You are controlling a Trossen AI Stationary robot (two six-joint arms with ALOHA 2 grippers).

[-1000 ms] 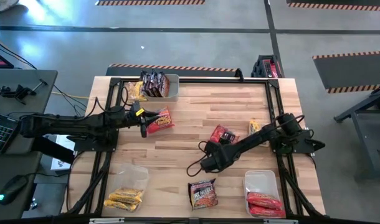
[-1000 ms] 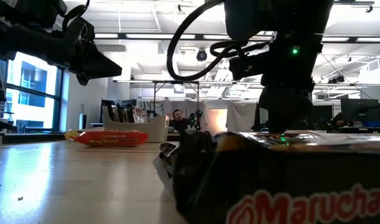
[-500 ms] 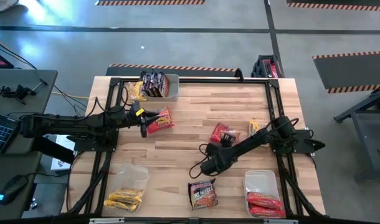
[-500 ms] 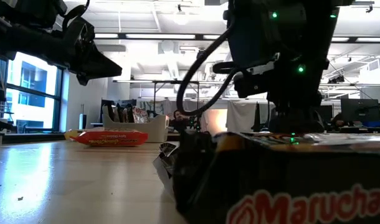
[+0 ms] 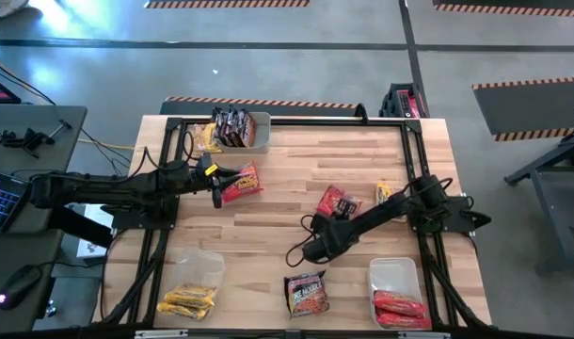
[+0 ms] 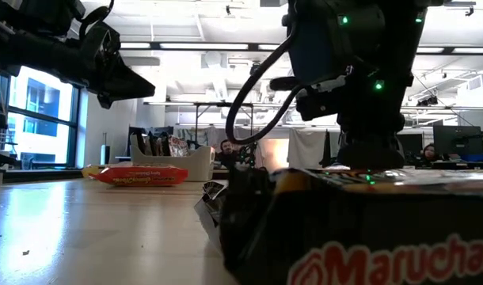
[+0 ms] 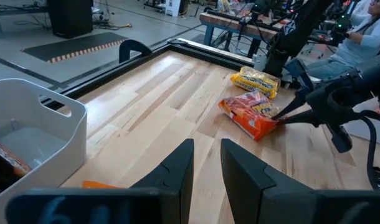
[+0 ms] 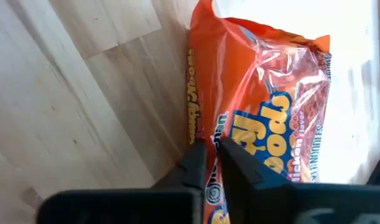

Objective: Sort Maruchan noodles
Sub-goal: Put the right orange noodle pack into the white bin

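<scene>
Fingers of the right gripper (image 8: 213,163) are pinched together on the edge of a red-orange packet (image 5: 336,202) mid-tabletop; the arm hides part of it from above. Left gripper (image 5: 215,185) hangs beside a second red-orange packet (image 5: 240,184), fingers (image 7: 177,171) narrowly apart, empty. A dark packet (image 5: 306,294) fills the low view, blocking much of it. Dark packets (image 5: 232,127) stand in one far bin (image 5: 263,132), red ones (image 5: 400,309) lie in a near bin (image 5: 392,272), yellow ones (image 5: 188,301) in another; each stack's count is unclear. At least two yellow packets lie loose on the tabletop (image 5: 296,160).

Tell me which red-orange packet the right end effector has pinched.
The red-orange packet mid-table beside a yellow packet; the right end effector is shut on its edge. The other loose red one lies by the left arm.
</scene>
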